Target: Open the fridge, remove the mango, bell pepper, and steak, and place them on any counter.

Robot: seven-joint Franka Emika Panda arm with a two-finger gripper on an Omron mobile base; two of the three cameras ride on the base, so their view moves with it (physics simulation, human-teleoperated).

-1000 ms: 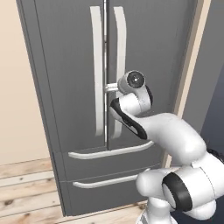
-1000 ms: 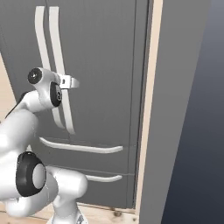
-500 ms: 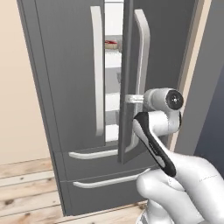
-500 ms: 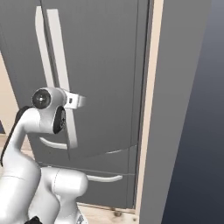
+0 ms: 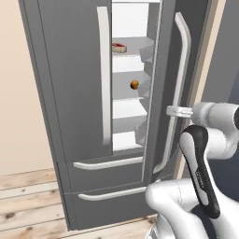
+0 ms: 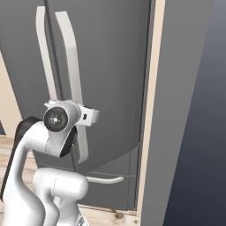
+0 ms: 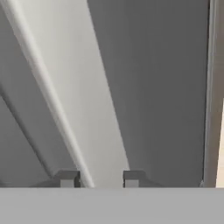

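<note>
- The fridge (image 5: 70,93) stands upright; its right door (image 5: 170,84) is swung partly out, with a white interior showing in the gap to the left of the claw.
- The claw (image 7: 99,178) sits on the right door's handle (image 5: 179,93), a long pale bar running vertically; its two fingertips (image 7: 68,178) stand either side of the bar, clamped around it.
- The steak (image 5: 119,47) lies flat on an upper shelf, above and left of the claw, partly cut off by the left door's edge.
- The mango (image 5: 134,84) rests one shelf lower, small and round.
- Shelf depths behind the open door are hidden.
- Two drawers (image 5: 109,184) sit below the claw, closed.
</note>
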